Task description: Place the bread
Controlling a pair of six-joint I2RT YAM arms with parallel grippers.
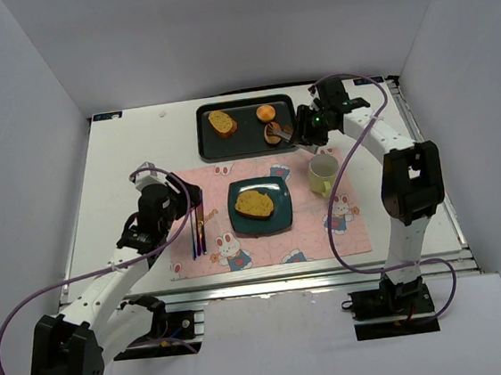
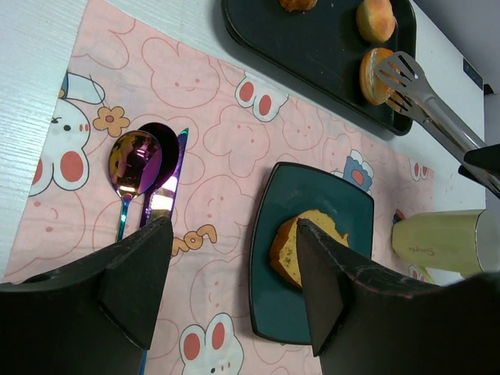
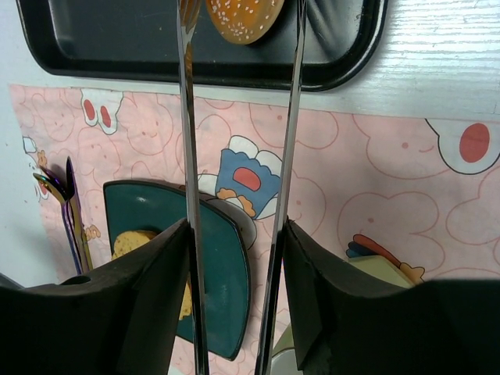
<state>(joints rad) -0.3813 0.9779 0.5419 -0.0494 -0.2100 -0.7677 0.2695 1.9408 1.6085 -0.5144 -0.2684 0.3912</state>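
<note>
Both arm bases sit at the near edge of the table (image 1: 123, 165). Left to right:

- left gripper (image 2: 232, 258): hovers over the left edge of the placemat (image 1: 266, 253), fingers (image 2: 133, 273) spread wide with nothing between them.
- spoon (image 2: 134, 164) and knife (image 2: 164, 195): lie side by side and touching, along the mat's left edge. They are under the left gripper and clear of it.
- plate (image 1: 280, 216): teal, in the middle of the mat. A bread slice (image 1: 254, 204) lies flat on it, toward its left side.
- tray (image 1: 250, 138): black, at the middle of the table's far edge, just beyond the mat's far edge. A toast piece (image 1: 221, 122) is at its left end, a round roll (image 1: 266, 112) is right of centre, and a seeded bun (image 3: 244, 19) is near its near-right corner.
- tongs (image 2: 437, 117): tips straddle the seeded bun. Can't tell whether they pinch it or whether it is off the tray.
- mug (image 1: 324, 174): pale yellow, upright at the mat's far-right corner.
- right gripper (image 3: 234, 258): over the tray's right end. Its fingers are clamped on the outside of the two tong arms, which stand apart.
</note>
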